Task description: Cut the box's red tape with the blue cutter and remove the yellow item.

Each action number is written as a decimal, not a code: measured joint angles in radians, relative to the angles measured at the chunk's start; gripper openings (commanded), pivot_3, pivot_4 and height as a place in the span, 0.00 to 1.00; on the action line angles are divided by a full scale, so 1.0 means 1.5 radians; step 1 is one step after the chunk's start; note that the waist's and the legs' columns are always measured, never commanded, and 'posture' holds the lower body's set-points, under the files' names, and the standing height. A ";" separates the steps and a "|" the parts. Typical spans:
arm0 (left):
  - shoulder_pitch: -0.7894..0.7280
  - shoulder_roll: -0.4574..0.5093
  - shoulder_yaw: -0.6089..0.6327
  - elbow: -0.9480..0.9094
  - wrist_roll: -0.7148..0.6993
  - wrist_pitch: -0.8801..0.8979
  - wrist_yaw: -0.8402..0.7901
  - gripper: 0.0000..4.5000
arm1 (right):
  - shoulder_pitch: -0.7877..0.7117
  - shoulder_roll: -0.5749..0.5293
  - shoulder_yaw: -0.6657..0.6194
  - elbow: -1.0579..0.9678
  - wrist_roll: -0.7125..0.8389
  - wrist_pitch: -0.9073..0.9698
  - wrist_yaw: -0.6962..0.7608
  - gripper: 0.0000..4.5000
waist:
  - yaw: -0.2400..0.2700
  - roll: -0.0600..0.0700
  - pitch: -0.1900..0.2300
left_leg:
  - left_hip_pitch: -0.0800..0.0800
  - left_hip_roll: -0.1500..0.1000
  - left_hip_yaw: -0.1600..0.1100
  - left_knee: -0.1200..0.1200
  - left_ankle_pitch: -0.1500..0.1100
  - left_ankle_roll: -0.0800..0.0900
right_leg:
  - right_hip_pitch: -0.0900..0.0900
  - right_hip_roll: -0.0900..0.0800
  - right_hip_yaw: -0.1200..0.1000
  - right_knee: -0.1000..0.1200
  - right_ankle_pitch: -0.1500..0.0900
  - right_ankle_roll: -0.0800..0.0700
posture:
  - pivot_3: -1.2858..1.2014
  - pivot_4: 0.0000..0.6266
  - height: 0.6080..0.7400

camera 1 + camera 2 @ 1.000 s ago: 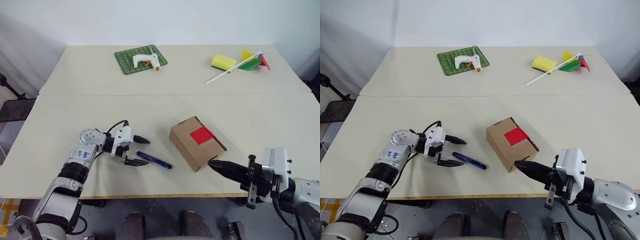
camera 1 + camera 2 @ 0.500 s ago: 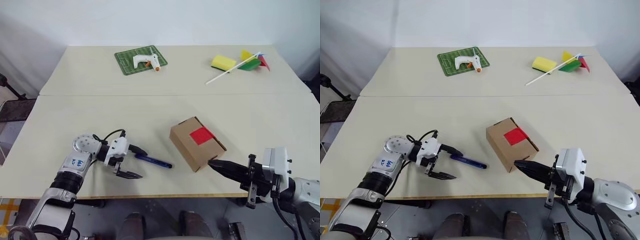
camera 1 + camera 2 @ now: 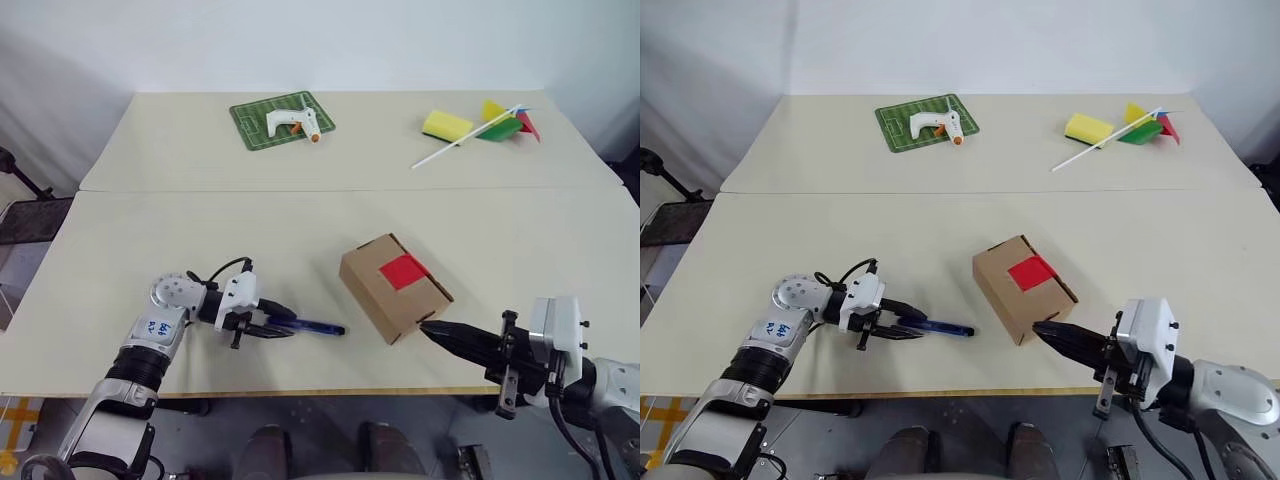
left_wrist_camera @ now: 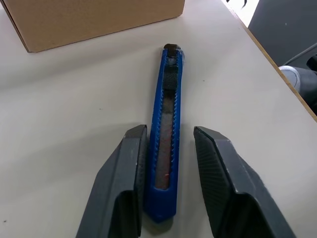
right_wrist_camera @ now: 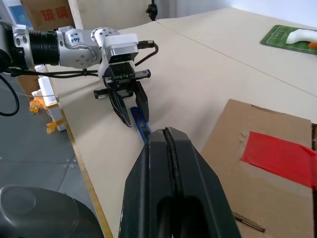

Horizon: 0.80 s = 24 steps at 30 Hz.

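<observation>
The blue cutter (image 3: 308, 325) lies flat on the table, left of the box (image 3: 380, 295). The box is a closed brown carton with the red tape (image 3: 404, 270) on its top. My left gripper (image 3: 285, 323) is low over the table with its fingers (image 4: 130, 173) on either side of the cutter's rear end (image 4: 166, 148). One finger touches it and a narrow gap remains at the other. My right gripper (image 3: 428, 327) is shut, with its tip at the box's near corner. The yellow item is hidden.
On the far table a white glue gun (image 3: 290, 122) rests on a green mat (image 3: 250, 125). A yellow sponge (image 3: 446, 124) and a pinwheel (image 3: 500, 122) lie at the far right. The table's front edge (image 3: 300, 392) runs just behind both grippers.
My left gripper drew back slightly toward the front edge. Its wide-open fingers have narrowed around the cutter's rear end. The right gripper and box have stayed put, but the cutter has turned a little.
</observation>
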 measured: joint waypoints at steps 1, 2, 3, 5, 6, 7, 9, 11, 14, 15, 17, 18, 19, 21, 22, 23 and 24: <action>0.000 -0.001 0.000 0.002 0.001 -0.006 0.003 0.38 | 0.000 0.000 0.000 0.000 0.000 0.000 0.000 0.00 | 0.001 0.000 0.000 | 0.000 0.000 0.000 0.000 0.000 0.000 | 0.000 0.000 0.000 0.000 0.000 0.000 | 0.52 0.24 1.00; 0.000 -0.002 -0.001 0.004 0.004 -0.015 0.006 0.38 | 0.000 0.000 0.000 0.000 0.000 0.000 0.000 0.00 | 0.001 0.000 0.000 | 0.000 0.000 0.000 0.000 0.000 0.000 | 0.000 0.000 0.000 0.000 0.000 0.000 | 0.52 0.24 1.00; 0.000 -0.002 -0.002 0.006 0.006 -0.024 0.008 0.34 | 0.000 0.000 0.000 0.000 0.000 0.000 0.000 0.00 | 0.001 0.000 0.000 | 0.001 0.000 0.000 0.000 0.000 0.000 | 0.001 0.000 0.000 0.000 0.000 0.000 | 0.52 0.24 1.00; 0.000 -0.002 -0.005 0.009 0.010 -0.039 0.011 0.25 | 0.000 0.000 0.000 0.000 -0.001 -0.001 0.000 0.00 | 0.001 0.001 -0.001 | 0.001 0.000 0.000 0.001 0.000 0.000 | 0.001 0.000 0.000 0.000 0.000 0.000 | 0.52 0.24 1.00; 0.000 -0.002 -0.007 0.010 0.010 -0.043 0.010 0.19 | -0.001 0.000 0.000 0.000 -0.001 -0.001 0.000 0.00 | 0.001 0.001 -0.001 | 0.001 0.000 0.000 0.001 0.000 0.000 | 0.002 0.000 0.000 0.000 0.000 0.000 | 0.52 0.24 1.00; 0.001 -0.002 -0.009 0.011 0.011 -0.047 0.011 0.13 | -0.001 0.000 0.000 0.000 -0.001 -0.001 0.000 0.00 | 0.001 0.001 -0.001 | 0.001 0.000 0.000 0.001 0.000 0.000 | 0.002 0.000 0.000 0.000 0.000 0.000 | 0.52 0.24 1.00; 0.001 -0.002 -0.009 0.013 0.011 -0.051 0.013 0.10 | -0.002 0.000 0.000 0.000 -0.001 -0.002 0.000 0.00 | 0.001 0.002 -0.001 | 0.001 0.000 0.000 0.001 0.000 0.000 | 0.002 0.000 0.000 0.000 0.000 0.000 | 0.52 0.24 1.00; 0.003 -0.003 -0.009 0.013 0.011 -0.052 0.017 0.10 | -0.003 0.000 0.000 0.000 -0.001 -0.002 0.001 0.00 | 0.001 0.002 -0.002 | 0.001 0.000 0.000 0.001 0.000 0.000 | 0.002 0.000 0.000 0.000 0.000 0.000 | 0.52 0.24 1.00; 0.005 -0.004 -0.009 0.011 0.011 -0.057 0.023 0.10 | -0.004 0.000 0.000 0.000 -0.001 -0.002 0.002 0.00 | 0.001 0.003 -0.002 | 0.002 0.000 -0.001 0.001 0.000 0.000 | 0.003 0.000 0.000 0.000 0.000 0.000 | 0.52 0.24 1.00; 0.007 -0.004 -0.009 0.007 0.011 -0.062 0.027 0.10 | -0.005 0.000 0.001 -0.002 -0.001 -0.002 0.003 0.00 | 0.001 0.003 -0.002 | 0.002 0.000 -0.001 0.001 0.000 0.000 | 0.003 0.000 0.000 0.000 0.000 0.000 | 0.52 0.24 1.00; 0.018 -0.003 -0.008 -0.016 0.013 -0.065 0.041 0.10 | -0.008 -0.005 0.006 -0.013 0.001 0.002 0.002 0.00 | 0.001 0.003 -0.002 | 0.001 0.000 -0.001 0.001 0.000 0.000 | 0.003 -0.001 0.000 0.000 0.000 0.000 | 0.52 0.24 1.00; 0.030 -0.003 -0.008 -0.038 0.015 -0.064 0.053 0.10 | -0.013 -0.012 0.013 -0.027 0.007 0.011 -0.001 0.00 | 0.001 0.003 -0.002 | 0.001 0.000 -0.001 0.001 0.000 0.000 | 0.003 -0.001 0.000 0.000 0.000 0.000 | 0.52 0.24 1.00; 0.043 -0.004 -0.009 -0.068 0.023 -0.060 0.066 0.10 | -0.019 -0.020 0.024 -0.042 0.021 0.025 -0.007 0.00 | 0.001 0.003 -0.002 | 0.001 0.000 -0.001 0.001 0.000 0.000 | 0.003 -0.001 0.000 0.000 0.000 0.000 | 0.52 0.24 1.00; 0.070 -0.008 -0.023 -0.136 0.041 -0.043 0.088 0.10 | -0.022 -0.040 0.045 -0.074 0.051 0.062 -0.022 0.00 | 0.002 0.002 -0.002 | 0.000 -0.001 -0.002 0.001 0.000 0.000 | 0.003 -0.001 -0.001 -0.001 0.000 0.000 | 0.52 0.24 1.00; 0.087 -0.009 -0.037 -0.183 0.050 -0.020 0.101 0.10 | -0.018 -0.083 0.060 -0.092 0.060 0.099 -0.029 0.00 | 0.001 0.002 -0.002 | 0.000 -0.001 -0.002 0.001 -0.001 0.000 | 0.002 -0.002 0.000 -0.001 0.000 0.000 | 0.52 0.24 1.00; 0.097 -0.011 -0.047 -0.213 0.056 0.001 0.110 0.10 | -0.013 -0.112 0.071 -0.101 0.062 0.126 -0.032 0.00 | 0.002 0.002 -0.002 | 0.000 -0.002 -0.002 0.001 -0.001 0.001 | 0.002 -0.003 -0.001 -0.001 0.000 -0.001 | 0.52 0.24 1.00; 0.112 -0.011 -0.058 -0.253 0.063 0.033 0.121 0.10 | -0.012 -0.128 0.088 -0.108 0.066 0.157 -0.043 0.00 | 0.001 0.000 -0.001 | -0.001 -0.001 -0.002 0.001 -0.001 0.001 | 0.002 -0.002 -0.001 -0.001 -0.001 -0.001 | 0.52 0.24 1.00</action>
